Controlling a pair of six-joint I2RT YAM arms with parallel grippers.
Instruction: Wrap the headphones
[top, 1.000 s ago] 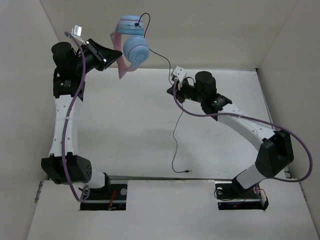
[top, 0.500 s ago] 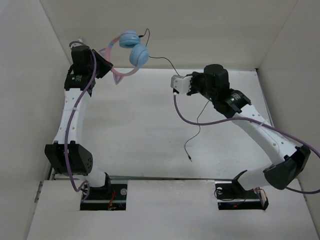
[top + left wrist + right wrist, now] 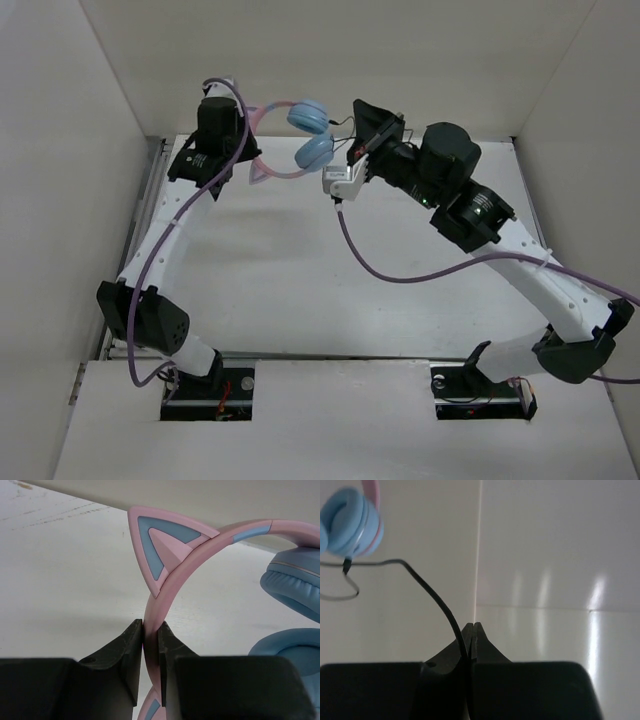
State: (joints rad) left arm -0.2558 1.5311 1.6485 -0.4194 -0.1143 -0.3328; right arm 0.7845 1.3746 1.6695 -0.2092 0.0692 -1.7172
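Top view: cable (image 3: 427, 587) barely traceable. Wrist views only: left gripper (image 3: 150, 630) clamps headphones (image 3: 310, 120) by headband (image 3: 165, 580); right gripper (image 3: 471, 629) pinches cable, jaws closed.

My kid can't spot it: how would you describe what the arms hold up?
Look at the back wall, between the two arms' tips. Held in the air there are headphones: a pink cat-eared band pinched in the left arm's jaws, two light blue round cups, a thin black cable, unlike the robot's thick purple cables.
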